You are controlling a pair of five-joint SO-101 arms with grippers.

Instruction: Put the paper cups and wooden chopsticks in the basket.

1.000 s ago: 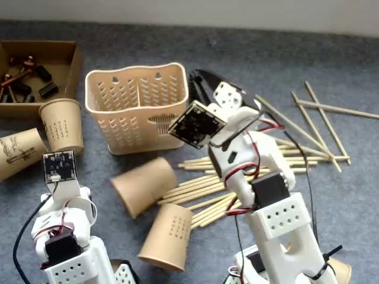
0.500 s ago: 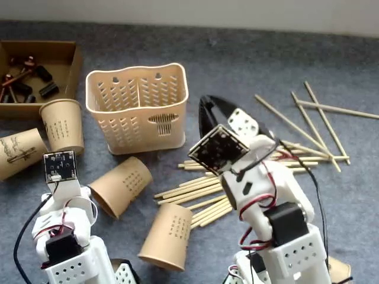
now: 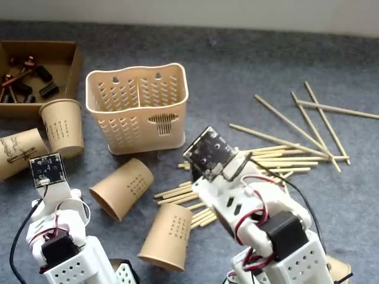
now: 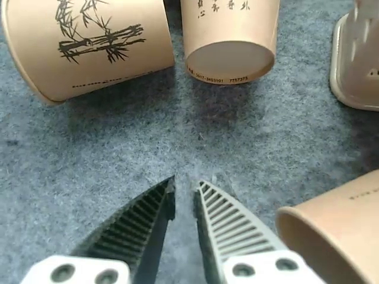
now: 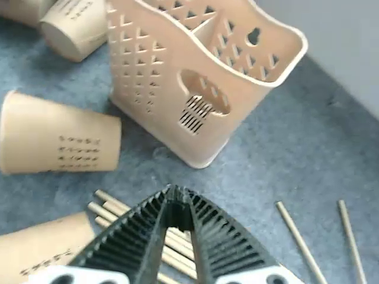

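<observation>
The basket [image 3: 137, 127] looks empty, so I'd say it's the first pick: the right gripper [image 5: 176, 192], jaws pressed together on nothing, hangs over the wooden chopsticks [image 3: 278, 161] and must open to pinch one (the left gripper [image 4: 185, 188], slightly parted, faces two paper cups [image 4: 89, 41]).

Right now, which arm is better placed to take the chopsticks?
Likely right: the right gripper hangs high above the chopsticks, near the basket. The left gripper faces two paper cups, away from the sticks.
</observation>
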